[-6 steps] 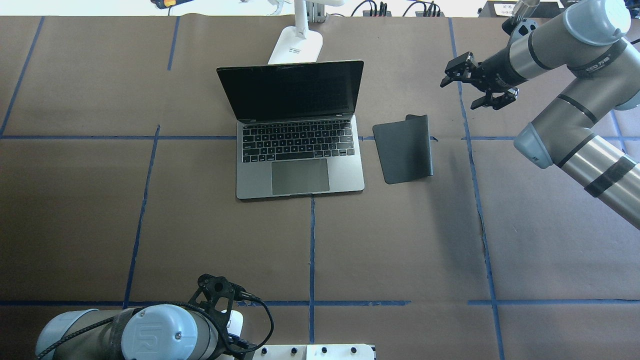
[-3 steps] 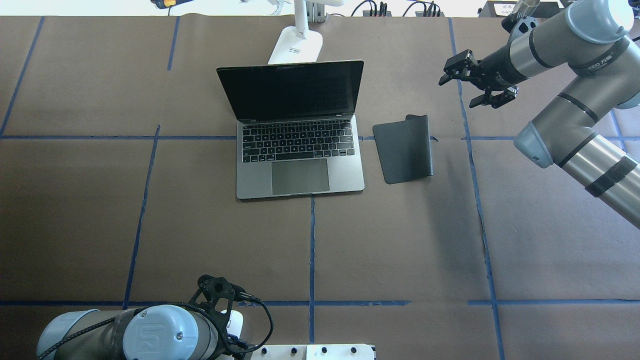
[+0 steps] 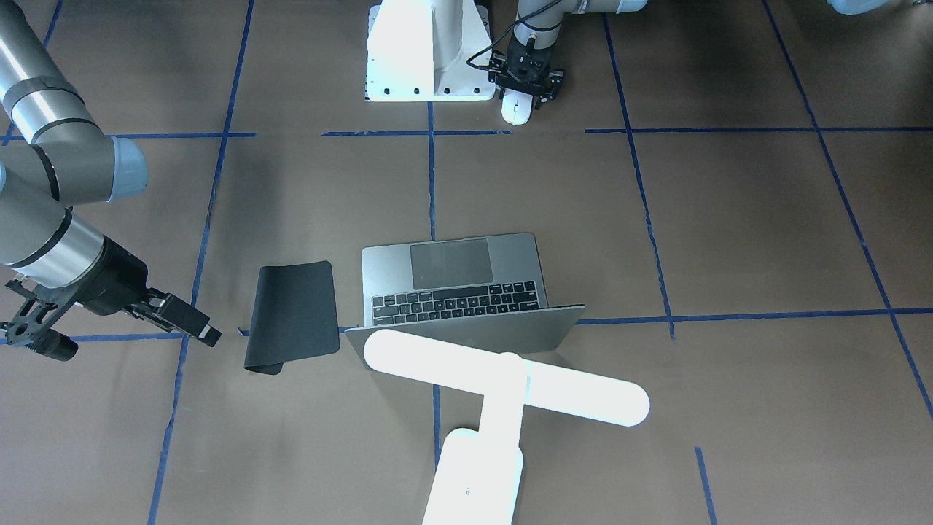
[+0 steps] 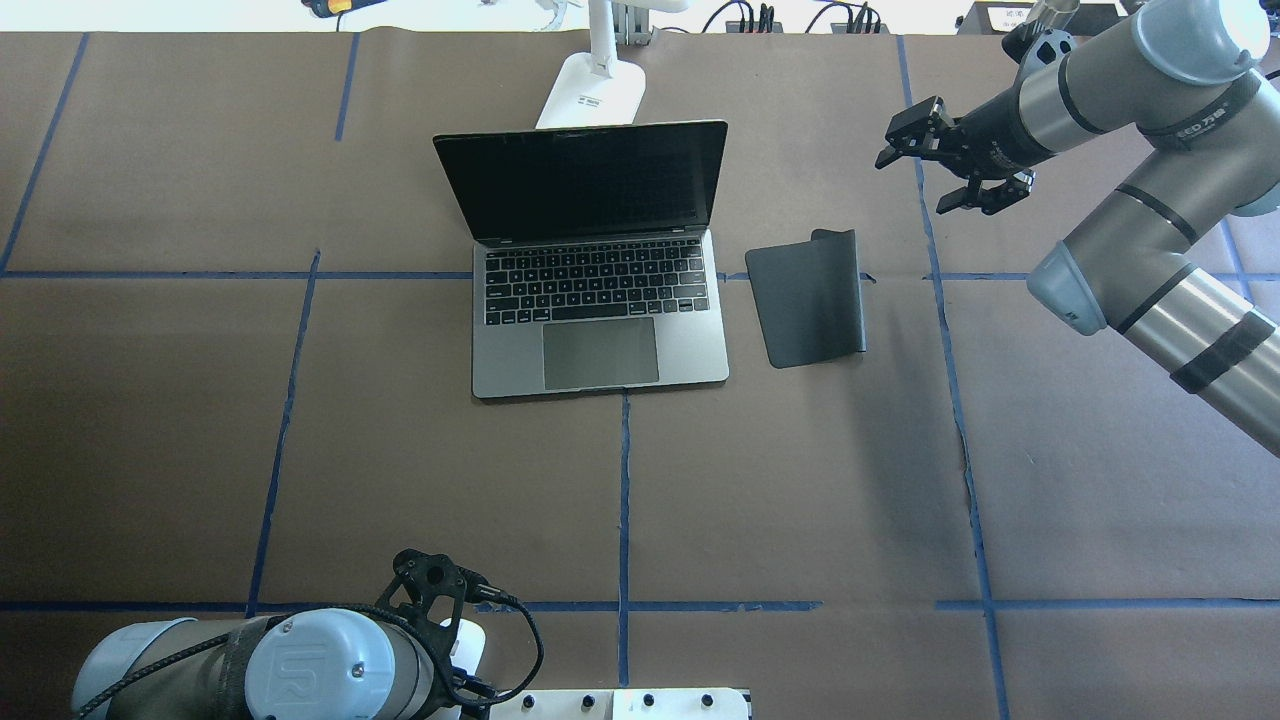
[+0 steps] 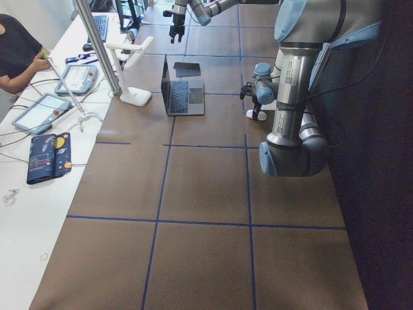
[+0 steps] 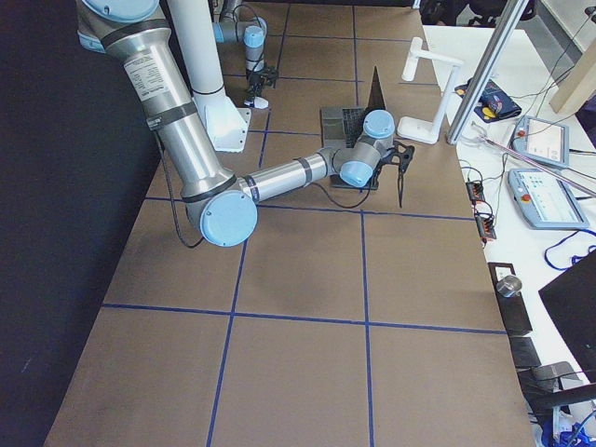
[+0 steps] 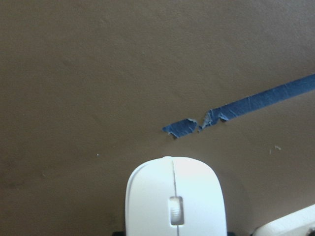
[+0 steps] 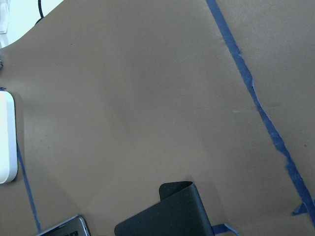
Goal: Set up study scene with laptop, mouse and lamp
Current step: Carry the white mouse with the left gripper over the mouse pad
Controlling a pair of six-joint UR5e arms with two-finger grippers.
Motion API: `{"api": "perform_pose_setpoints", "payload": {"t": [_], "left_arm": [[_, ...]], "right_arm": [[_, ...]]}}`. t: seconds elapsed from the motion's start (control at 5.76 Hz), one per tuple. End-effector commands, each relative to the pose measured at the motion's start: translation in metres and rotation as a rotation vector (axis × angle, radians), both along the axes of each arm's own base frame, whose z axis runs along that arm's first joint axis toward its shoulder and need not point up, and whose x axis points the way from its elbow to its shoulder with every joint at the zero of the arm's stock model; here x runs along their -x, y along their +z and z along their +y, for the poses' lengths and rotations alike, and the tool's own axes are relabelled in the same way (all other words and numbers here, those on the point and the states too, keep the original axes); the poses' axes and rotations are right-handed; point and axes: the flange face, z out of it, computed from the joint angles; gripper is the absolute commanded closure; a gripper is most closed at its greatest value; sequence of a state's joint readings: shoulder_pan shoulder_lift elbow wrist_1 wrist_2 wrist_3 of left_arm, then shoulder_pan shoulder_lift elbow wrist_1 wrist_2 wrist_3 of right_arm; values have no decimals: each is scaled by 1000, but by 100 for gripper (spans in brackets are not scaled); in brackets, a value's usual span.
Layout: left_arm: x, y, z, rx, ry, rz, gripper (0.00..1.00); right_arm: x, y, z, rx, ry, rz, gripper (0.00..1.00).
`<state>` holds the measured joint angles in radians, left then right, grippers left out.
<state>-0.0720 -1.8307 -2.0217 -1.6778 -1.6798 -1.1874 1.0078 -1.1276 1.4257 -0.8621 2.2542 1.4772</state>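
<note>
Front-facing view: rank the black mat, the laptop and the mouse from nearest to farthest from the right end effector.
Measured from the right end effector:
1. mat: right beside it, on the side toward the table's middle.
2. laptop: mid-table, just past the mat.
3. mouse: farthest, up by the robot's base.

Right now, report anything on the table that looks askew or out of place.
The mat stands out: it sits slightly skewed beside the laptop, and its far end curls up off the table instead of lying flat. The mouse lies far from both, by the white pedestal.
</note>
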Motion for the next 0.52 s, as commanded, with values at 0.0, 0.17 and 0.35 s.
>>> {"api": "perform_pose_setpoints", "payload": {"t": [0.0,0.17,0.35], "left_arm": [[3,-1,-3,-2,-2,-6,65],[11,-9,-11,-1,-17,-15,76],[25,-26,-18,-2,-34,-3,77]], "right_arm": [[0,-1,0,-1,1,0,0],[0,-2,0,-2,-1,-2,0],[0,-2,0,-1,0,-2,0]]}}
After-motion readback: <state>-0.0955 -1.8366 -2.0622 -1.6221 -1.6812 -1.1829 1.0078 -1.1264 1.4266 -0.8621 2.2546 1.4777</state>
